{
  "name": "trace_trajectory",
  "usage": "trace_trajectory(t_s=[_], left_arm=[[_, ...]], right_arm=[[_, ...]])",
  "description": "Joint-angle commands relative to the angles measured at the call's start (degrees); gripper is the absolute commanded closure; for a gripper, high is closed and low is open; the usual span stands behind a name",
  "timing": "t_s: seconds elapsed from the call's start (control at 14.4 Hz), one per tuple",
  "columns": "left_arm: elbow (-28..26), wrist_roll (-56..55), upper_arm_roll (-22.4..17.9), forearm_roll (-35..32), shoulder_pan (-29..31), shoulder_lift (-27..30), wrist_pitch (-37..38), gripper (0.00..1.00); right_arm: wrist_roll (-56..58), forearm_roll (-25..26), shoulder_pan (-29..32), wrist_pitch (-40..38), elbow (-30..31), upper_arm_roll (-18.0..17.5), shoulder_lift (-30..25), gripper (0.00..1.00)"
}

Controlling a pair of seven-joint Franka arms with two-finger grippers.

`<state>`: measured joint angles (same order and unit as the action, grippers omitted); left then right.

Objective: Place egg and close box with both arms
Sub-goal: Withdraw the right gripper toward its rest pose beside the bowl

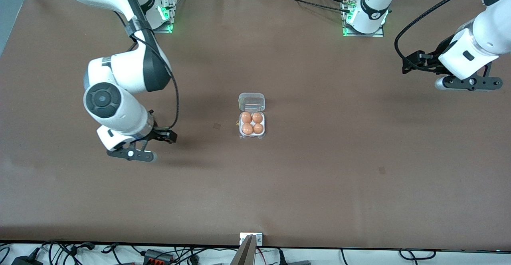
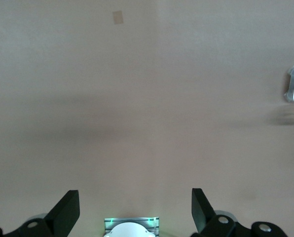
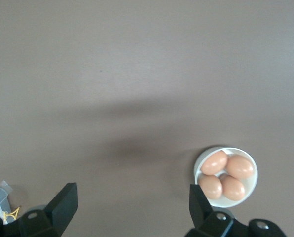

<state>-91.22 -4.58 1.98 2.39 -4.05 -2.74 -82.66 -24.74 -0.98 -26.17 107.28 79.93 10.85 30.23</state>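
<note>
A brown worktop (image 1: 319, 157) carries the box (image 1: 252, 115) at its middle, its clear lid (image 1: 251, 101) swung open and four brown eggs (image 1: 252, 123) in the white tray. The right gripper (image 1: 137, 147) hangs over bare worktop toward the right arm's end, jaws spread and empty; its wrist view shows a white bowl (image 3: 226, 177) of four eggs. The left gripper (image 1: 415, 63) hangs over the left arm's end, jaws spread, empty.

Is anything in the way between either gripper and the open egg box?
Nothing visible. Only bare table lies between the box and the open right gripper, and likewise the open left gripper. The box's lid is open.
</note>
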Motion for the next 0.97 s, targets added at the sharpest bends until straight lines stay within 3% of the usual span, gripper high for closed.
trace_trajectory(t_s=[0.0,0.14,0.35,0.55,0.76,0.9], left_arm=[[1.7,3.2,0.1,-1.0,0.2,-1.1,1.4,0.28],[1.6,3.8,0.2,-0.7,-0.2,-1.3,2.8,0.58],[1.4,3.8,0.2,-0.6,-0.9,-1.3,4.5,0.87],[0.1,3.3,2.6,-0.5,-1.3,-0.7,7.1,0.98],[-0.5,3.1,3.5,1.0,-2.0,-0.9,6.7,0.99],[-2.5,2.6,4.2,4.3,-2.6,-1.7,4.0,0.99]], right_arm=[[0.5,0.3,1.9,-1.8,0.3,-0.2,-2.3,0.00],[1.3,0.3,3.2,-2.0,0.4,0.0,-3.1,0.00],[3.6,-0.3,6.3,-2.2,0.3,0.1,-3.8,0.00],[6.7,-0.4,11.6,-2.3,0.6,-0.8,-6.6,0.00],[7.2,-0.2,24.5,-4.6,0.6,-11.1,-9.4,0.00],[10.6,0.4,27.1,-5.7,0.6,-12.7,-11.6,0.00]])
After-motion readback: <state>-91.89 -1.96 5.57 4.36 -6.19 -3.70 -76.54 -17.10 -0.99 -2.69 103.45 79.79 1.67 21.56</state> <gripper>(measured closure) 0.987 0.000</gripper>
